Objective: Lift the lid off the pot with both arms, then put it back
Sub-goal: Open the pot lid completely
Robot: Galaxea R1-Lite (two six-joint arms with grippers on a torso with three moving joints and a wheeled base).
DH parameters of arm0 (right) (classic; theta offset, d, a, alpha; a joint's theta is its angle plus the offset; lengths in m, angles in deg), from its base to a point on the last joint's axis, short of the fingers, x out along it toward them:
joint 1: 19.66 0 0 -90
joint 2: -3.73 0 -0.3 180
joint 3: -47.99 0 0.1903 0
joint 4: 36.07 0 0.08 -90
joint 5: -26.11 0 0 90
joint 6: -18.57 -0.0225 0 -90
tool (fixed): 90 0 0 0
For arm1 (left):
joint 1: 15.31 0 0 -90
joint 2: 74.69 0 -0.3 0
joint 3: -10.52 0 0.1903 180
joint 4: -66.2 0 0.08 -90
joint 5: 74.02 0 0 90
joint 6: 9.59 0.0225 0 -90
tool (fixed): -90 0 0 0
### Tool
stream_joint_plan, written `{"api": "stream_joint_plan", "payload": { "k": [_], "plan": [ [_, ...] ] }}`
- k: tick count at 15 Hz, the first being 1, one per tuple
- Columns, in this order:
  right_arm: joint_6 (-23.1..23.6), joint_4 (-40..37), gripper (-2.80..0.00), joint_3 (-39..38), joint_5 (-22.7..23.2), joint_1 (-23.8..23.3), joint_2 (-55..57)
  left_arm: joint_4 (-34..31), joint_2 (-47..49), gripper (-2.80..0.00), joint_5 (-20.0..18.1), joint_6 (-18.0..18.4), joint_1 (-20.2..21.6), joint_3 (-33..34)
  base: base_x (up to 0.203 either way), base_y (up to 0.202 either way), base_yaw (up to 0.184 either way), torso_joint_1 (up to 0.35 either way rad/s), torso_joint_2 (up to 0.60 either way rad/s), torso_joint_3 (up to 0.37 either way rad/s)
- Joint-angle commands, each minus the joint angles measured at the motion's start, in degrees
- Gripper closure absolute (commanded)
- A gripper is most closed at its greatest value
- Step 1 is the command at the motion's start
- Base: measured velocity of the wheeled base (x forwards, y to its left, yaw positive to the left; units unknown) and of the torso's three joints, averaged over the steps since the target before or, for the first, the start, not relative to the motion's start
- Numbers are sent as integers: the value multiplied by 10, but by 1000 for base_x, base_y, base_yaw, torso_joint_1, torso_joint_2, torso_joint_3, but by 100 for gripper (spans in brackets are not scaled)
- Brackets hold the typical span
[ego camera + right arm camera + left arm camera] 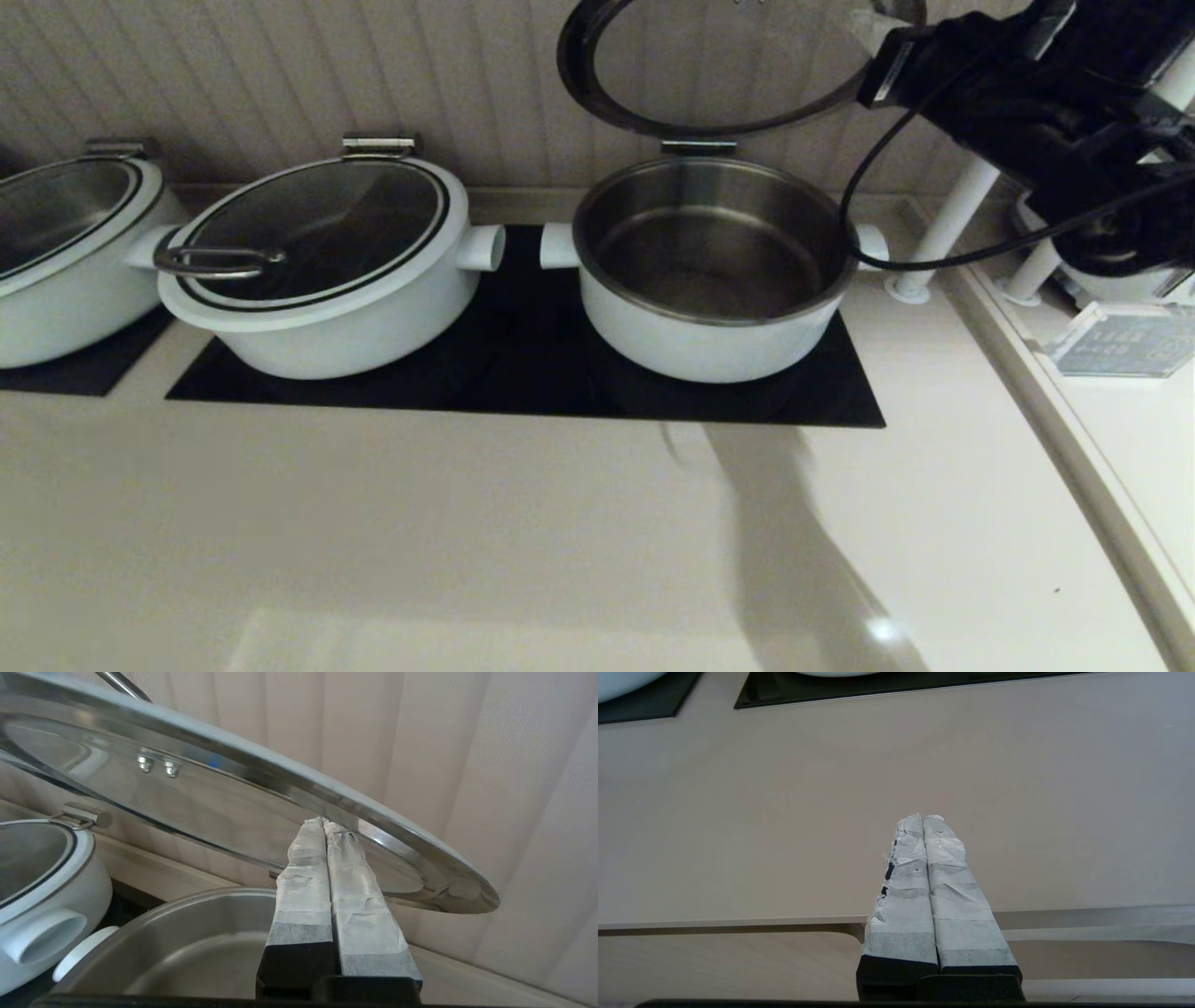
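Observation:
The pot stands open on the black cooktop, its steel bowl empty. The lid is tipped up on its steel hinge bracket behind the pot, near the wall. My right gripper is shut and empty; its cloth-wrapped tips touch the underside of the lid's rim at the lid's right side. In the right wrist view the gripper meets the lid above the pot. My left gripper is shut and empty, low over the bare counter near its front edge, out of the head view.
A like pot with an oval loop handle on its lid stands left of the open pot, and a third pot at far left. Black cooktop. White posts and a ledge with a clear card are at right.

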State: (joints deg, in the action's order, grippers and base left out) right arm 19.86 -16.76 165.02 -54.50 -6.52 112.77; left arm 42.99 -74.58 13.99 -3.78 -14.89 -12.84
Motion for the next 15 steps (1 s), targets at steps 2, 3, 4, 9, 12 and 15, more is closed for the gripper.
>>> {"api": "stream_joint_plan", "payload": {
  "k": [2, 3, 4, 9, 12, 15],
  "plan": [
    [0, -2, 0, 8, 1, 0, -11, 0, 0, 0, 0, -2, 0, 0, 0, 0, 0, 0, 0, 0],
    [0, -1, 0, 8, 1, -2, -13, 0, 0, 0, 0, -2, 0, 0, 0, 0, 0, 0, 0, 0],
    [0, 0, 0, 8, 1, -2, -14, 0, 0, 0, 0, -2, 0, 0, 0, 0, 0, 0, 0, 0],
    [0, 3, 0, 37, 5, -17, 10, 1, 0, 0, 2, -37, 0, 0, 0, 0, 0, 0, 0, 0],
    [-1, 3, 0, 74, 5, -28, 30, 1, 0, 0, 8, -45, 0, 0, 0, 0, 0, 0, 0, 0],
    [-1, 3, 0, 78, 5, -29, 26, 1, 0, 0, 9, -45, 0, 0, 0, 0, 0, 0, 0, 0]
  ]
}}
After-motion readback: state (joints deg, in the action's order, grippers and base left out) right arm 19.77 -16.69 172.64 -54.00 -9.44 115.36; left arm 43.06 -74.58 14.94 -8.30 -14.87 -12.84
